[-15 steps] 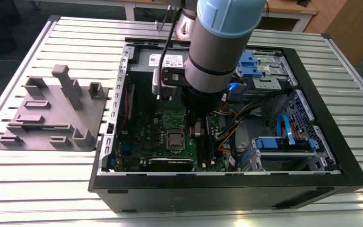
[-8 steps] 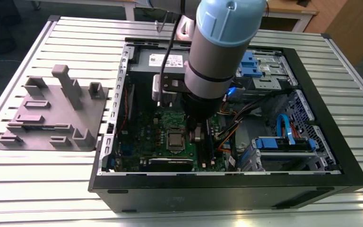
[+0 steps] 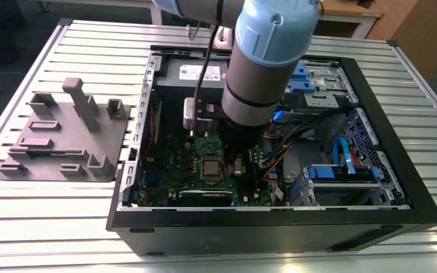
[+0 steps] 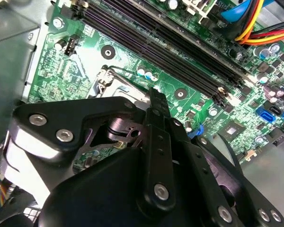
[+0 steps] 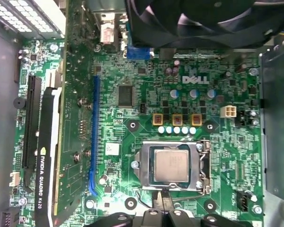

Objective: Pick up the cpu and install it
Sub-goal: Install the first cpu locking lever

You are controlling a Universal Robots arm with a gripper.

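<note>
The arm's gripper (image 3: pixel 238 165) hangs low inside the open computer case (image 3: pixel 279 227), over the green motherboard (image 3: pixel 177 165), just beside the socket on the exterior view's right; whether its fingers are open or closed I cannot tell, and nothing shows between them. The cpu (image 5: pixel 171 165) sits flat in its socket frame (image 5: pixel 202 165) near the middle of the motherboard, silver-grey top up, and shows as a light grey square (image 3: pixel 211 168) in the exterior view; in the first wrist view the gripper's black tip (image 5: pixel 162 203) reaches up to the frame's near edge, stopping short of the chip.

Room is tight; the black case walls rise on all sides; the power supply box (image 3: pixel 196 73) fills the far corner of the case; a graphics card (image 5: pixel 49 142) stands on edge along one side of the board, beyond a blue slot (image 5: pixel 93 137); a black fan (image 5: pixel 203 19) overhangs the board's edge past the capacitors; dark memory slots (image 4: pixel 161 52) run alongside the socket in the second wrist view; orange and blue cables (image 3: pixel 332 153) and blue drive bays (image 3: pixel 340 173) crowd the case's side on the exterior view's right.

The case stands on a slatted metal table (image 3: pixel 431 114); a grey plastic fixture (image 3: pixel 63 136) with posts stands close beside it, near the table's edge on the exterior view's left.
</note>
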